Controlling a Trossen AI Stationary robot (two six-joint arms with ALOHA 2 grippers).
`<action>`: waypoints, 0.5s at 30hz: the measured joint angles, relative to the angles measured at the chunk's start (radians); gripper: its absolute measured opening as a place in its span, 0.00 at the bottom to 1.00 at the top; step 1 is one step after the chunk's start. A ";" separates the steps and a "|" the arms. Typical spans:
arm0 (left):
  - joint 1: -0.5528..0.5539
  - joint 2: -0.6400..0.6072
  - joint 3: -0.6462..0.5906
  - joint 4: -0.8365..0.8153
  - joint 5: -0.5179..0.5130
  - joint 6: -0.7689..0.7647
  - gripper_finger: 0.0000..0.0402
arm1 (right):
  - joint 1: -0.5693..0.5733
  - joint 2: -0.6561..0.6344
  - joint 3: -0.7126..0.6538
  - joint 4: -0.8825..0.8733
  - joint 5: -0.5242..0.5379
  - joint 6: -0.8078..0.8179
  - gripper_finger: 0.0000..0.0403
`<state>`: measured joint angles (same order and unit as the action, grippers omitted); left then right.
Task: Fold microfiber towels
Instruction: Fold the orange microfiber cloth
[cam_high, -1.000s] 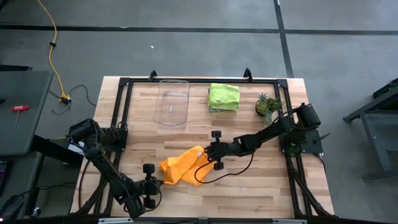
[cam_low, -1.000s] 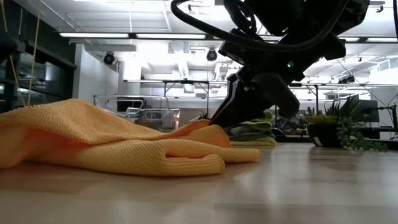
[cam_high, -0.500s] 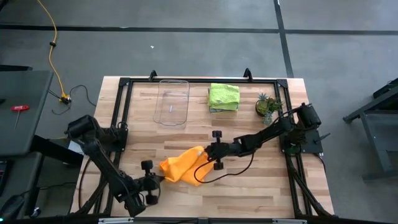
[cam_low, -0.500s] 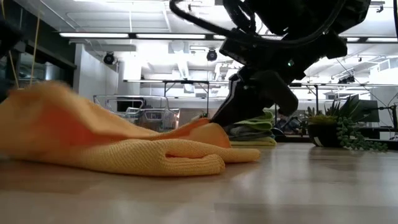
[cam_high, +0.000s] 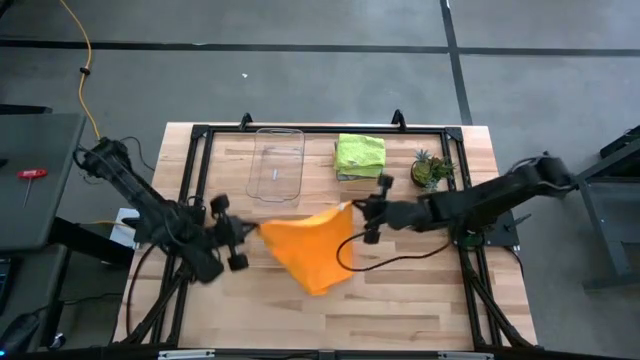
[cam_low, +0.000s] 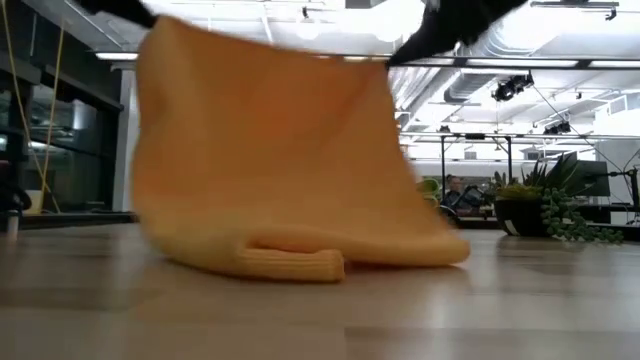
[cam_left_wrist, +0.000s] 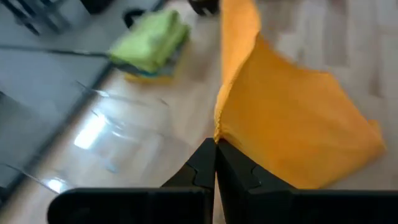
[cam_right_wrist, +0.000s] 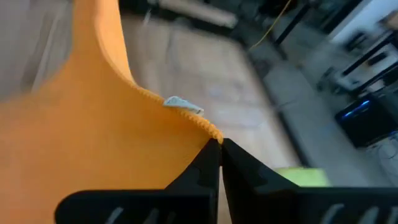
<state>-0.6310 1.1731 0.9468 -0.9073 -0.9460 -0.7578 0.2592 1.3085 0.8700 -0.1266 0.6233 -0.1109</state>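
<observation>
My left pincer (cam_high: 250, 230) and right pincer (cam_high: 352, 211) each clench a top corner of the orange towel (cam_high: 312, 248), stretched above the bench's (cam_high: 420, 290) middle, lower edge resting there.

The left pincer (cam_left_wrist: 215, 149), its dark fingers pressed together, pinches a corner of the soft orange microfiber towel (cam_left_wrist: 292, 124), which hangs over the pale wooden bench (cam_left_wrist: 155, 106) near a clear plastic rectangular tray (cam_left_wrist: 99, 140) and a stack of folded towels topped by lime green (cam_left_wrist: 150, 40).
</observation>
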 joint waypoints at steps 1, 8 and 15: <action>0.030 -0.025 0.008 0.001 -0.007 0.054 0.00 | 0.003 -0.034 0.000 -0.001 0.018 -0.010 0.00; 0.189 -0.117 0.113 0.069 -0.041 0.428 0.00 | 0.029 -0.210 0.000 -0.012 0.104 -0.090 0.00; 0.217 -0.117 0.172 0.118 -0.039 0.675 0.00 | 0.109 -0.290 0.057 -0.105 0.181 -0.121 0.00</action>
<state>-0.4141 1.0557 1.1191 -0.7897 -0.9850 -0.0825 0.3680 1.0181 0.9266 -0.2311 0.8044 -0.2317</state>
